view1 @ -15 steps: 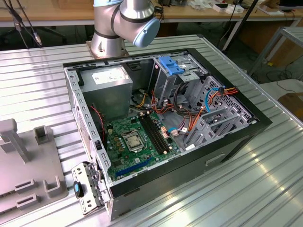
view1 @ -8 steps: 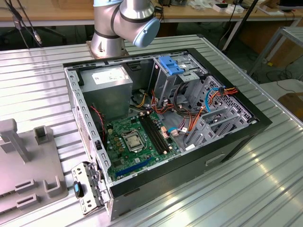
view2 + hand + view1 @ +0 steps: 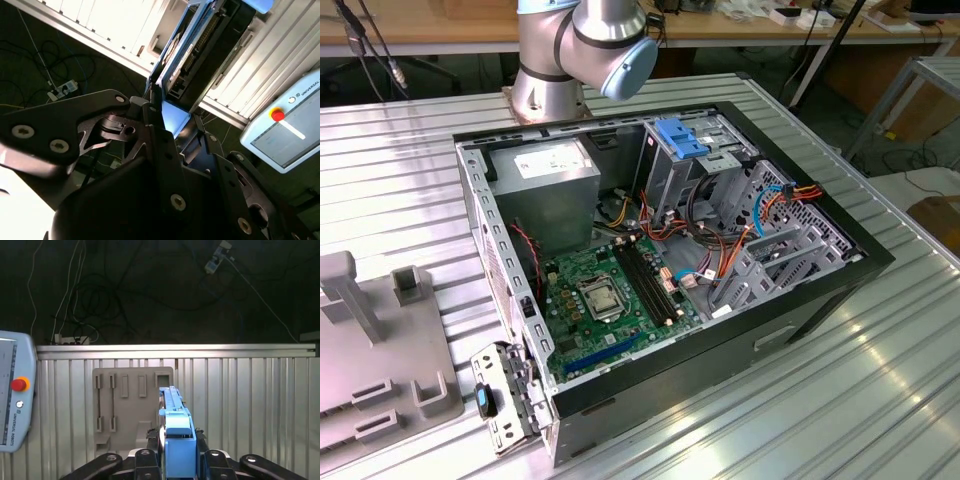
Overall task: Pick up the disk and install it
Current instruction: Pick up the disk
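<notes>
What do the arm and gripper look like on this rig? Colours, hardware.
The silver-grey metal arm has rounded joints with pale blue end caps. The matte black gripper is built of flat linkage bars pinned with silver screws, seen in both wrist views.

We see our black pincer [image 3: 167, 117] clamped on the blue-railed disk [image 3: 195, 50], with the ribbed desk [image 3: 110, 20] and a pendant [image 3: 290, 130] beyond.

Exterior view: bright overhead light, glare streaks on ribbed table [image 3: 880, 400]. Second wrist view: tool [image 3: 164, 116] dark beside blown-out white patch. First wrist view: floor [image 3: 150, 290] dim, table evenly lit.
</notes>
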